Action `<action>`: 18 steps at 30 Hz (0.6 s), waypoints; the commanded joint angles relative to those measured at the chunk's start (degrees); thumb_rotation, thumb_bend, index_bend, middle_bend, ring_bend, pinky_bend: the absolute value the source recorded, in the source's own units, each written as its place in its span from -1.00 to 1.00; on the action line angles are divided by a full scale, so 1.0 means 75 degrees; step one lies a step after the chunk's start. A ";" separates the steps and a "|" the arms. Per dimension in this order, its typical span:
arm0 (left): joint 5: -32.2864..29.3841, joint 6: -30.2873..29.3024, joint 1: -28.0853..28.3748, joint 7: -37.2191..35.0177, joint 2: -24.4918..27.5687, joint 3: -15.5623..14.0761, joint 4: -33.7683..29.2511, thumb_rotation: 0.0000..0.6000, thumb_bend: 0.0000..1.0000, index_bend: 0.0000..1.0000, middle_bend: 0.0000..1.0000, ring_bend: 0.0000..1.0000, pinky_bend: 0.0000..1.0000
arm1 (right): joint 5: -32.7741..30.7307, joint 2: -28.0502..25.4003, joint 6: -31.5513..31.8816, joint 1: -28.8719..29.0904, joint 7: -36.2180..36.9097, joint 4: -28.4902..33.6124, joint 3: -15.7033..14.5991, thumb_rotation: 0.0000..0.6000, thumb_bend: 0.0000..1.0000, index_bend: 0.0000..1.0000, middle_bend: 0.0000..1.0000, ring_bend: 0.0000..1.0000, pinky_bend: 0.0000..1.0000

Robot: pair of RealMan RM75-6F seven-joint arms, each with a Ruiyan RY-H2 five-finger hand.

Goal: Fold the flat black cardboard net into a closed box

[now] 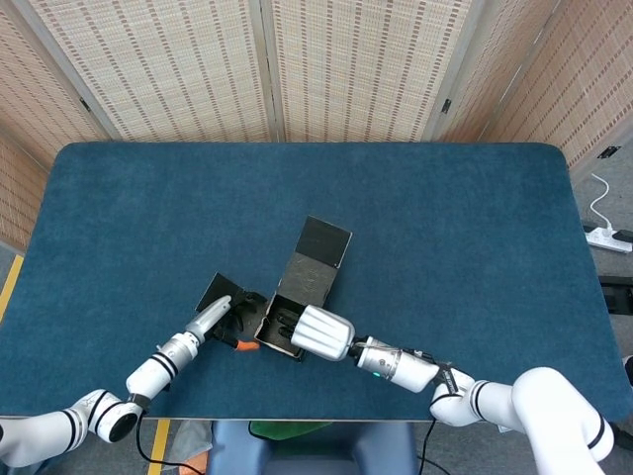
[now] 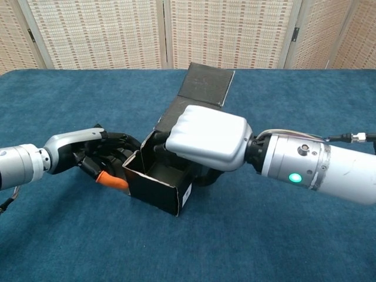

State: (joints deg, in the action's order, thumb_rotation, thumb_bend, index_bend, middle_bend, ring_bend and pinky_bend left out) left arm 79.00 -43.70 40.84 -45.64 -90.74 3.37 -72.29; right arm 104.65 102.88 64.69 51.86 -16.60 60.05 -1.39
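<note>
The black cardboard box stands half folded on the blue table, its top open and its lid flap tilted up behind. From above, the box lies near the front edge with the lid pointing away. My right hand grips the box's right wall, with fingers reaching inside and the thumb outside below. Spread fingers of my left hand touch the box's left side, an orange fingertip low at the wall. A side flap shows just beyond my left hand.
The blue table stretches wide to the right and back. Woven screens stand behind it. A white power strip lies on the floor off the right edge.
</note>
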 commanded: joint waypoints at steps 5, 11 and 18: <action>-0.0131 -0.0414 -0.0221 0.0621 0.0165 0.0136 -0.0355 1.00 -0.65 -0.81 -0.91 -0.90 -0.37 | -0.0262 -0.0597 0.0501 -0.0331 0.0209 0.0812 0.0170 1.00 -0.94 -1.00 -0.91 0.42 1.00; 0.0022 -0.1075 -0.0595 0.0785 0.0598 0.0134 -0.0805 1.00 -0.66 -0.91 -1.00 -1.00 -0.48 | -0.1452 -0.1878 0.0551 -0.1379 0.0490 0.3005 -0.0036 1.00 -0.94 -1.00 -0.75 0.42 1.00; 0.0247 -0.1601 -0.0939 0.0699 0.1093 0.0069 -0.1383 1.00 -0.66 -0.91 -1.00 -1.00 -0.54 | -0.3121 -0.2402 0.0224 -0.2367 0.1556 0.4471 -0.0248 1.00 -0.94 -1.00 -0.67 0.42 1.00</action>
State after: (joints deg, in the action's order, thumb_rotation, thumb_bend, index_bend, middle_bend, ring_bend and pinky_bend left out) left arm 80.43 -55.21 34.34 -40.12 -83.06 4.03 -81.98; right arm 86.73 87.24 67.87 37.90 -9.37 89.49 -2.33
